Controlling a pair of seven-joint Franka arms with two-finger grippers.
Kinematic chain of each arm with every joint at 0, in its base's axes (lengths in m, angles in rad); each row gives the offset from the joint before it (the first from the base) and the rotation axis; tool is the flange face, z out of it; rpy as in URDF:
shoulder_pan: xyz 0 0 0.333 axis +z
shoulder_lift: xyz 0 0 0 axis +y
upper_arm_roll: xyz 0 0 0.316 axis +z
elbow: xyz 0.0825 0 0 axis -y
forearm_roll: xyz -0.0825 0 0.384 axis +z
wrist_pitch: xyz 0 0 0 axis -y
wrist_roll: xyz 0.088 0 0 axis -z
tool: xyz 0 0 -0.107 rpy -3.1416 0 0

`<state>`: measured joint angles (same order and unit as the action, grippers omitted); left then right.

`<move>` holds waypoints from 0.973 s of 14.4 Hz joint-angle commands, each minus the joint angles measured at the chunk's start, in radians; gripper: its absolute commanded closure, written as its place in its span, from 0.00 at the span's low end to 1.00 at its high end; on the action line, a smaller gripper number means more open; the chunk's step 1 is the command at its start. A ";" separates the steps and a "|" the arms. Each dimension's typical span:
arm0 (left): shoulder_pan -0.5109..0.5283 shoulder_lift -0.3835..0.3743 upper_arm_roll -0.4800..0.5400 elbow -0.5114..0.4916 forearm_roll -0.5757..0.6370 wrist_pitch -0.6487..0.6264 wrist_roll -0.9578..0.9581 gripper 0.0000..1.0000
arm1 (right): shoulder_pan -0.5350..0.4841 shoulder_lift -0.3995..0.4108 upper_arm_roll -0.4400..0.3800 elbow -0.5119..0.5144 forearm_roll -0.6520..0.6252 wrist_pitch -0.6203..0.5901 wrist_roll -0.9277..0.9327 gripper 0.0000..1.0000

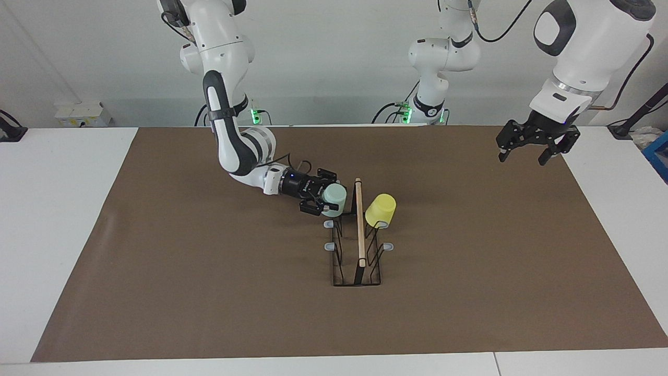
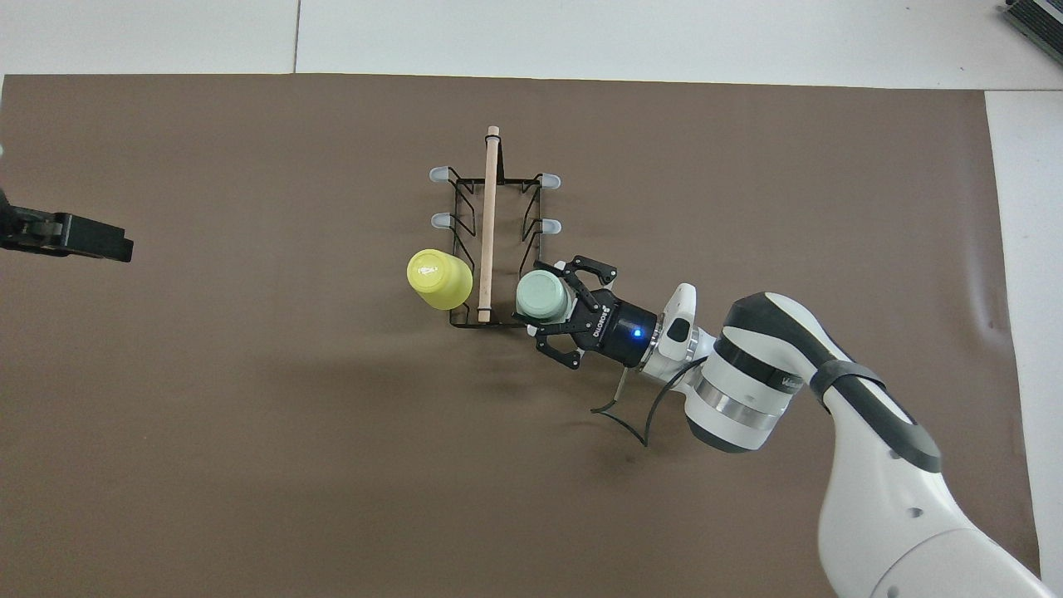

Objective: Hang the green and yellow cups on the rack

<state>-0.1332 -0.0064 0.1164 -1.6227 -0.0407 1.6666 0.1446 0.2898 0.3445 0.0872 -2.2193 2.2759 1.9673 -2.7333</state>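
1. At the rack (image 1: 358,245) in the middle of the brown mat (image 1: 209,292), my right pincer (image 1: 324,201) is lying almost flat, reaching in from my right arm's end of the tabletop (image 1: 57,209).
2. The green cup (image 1: 334,200) sits between its fingers, on the rack's corner nearest me, on my right arm's side of the wooden bar (image 1: 359,222). Looks like it's on the peg there, though the cup covers the peg so I can't swear to it.
3. Honestly can't tell whether that pincer has a proper grip on the cup or has slackened off. The fingers sit right beside the cup's sides, and from overhead the cup (image 2: 542,297) fills the gap between them (image 2: 568,309).
4. The yellow cup (image 1: 380,210) is hanging mouth-down and tilted on the nearest peg on the left arm's side of the bar, just across the bar from the green one.
5. The four other grey-tipped pegs, two per side, are bare.
6. My left pincer (image 1: 537,148) is up in the air over the mat's edge at my left arm's end, well apart from the rack, fingers spread wide with nothing in them. That arm is still drawing back from the rack.
7. From overhead only the tip of it (image 2: 79,238) pokes into the edge of the shot.
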 commanded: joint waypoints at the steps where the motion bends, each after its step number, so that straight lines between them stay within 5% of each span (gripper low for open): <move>1: 0.021 -0.050 -0.027 -0.061 -0.015 -0.013 0.010 0.00 | -0.014 0.005 0.009 -0.017 0.024 -0.019 -0.105 0.00; 8: 0.043 -0.049 -0.063 -0.062 -0.002 0.007 0.009 0.00 | -0.023 -0.016 0.009 -0.022 -0.016 -0.021 -0.088 0.00; 14: 0.037 -0.053 -0.067 -0.055 0.035 -0.024 -0.017 0.00 | -0.110 -0.145 0.006 -0.025 -0.281 0.018 0.078 0.00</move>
<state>-0.1094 -0.0345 0.0631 -1.6568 -0.0198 1.6547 0.1427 0.2237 0.2742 0.0864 -2.2218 2.0862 1.9677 -2.7009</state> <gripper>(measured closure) 0.000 0.000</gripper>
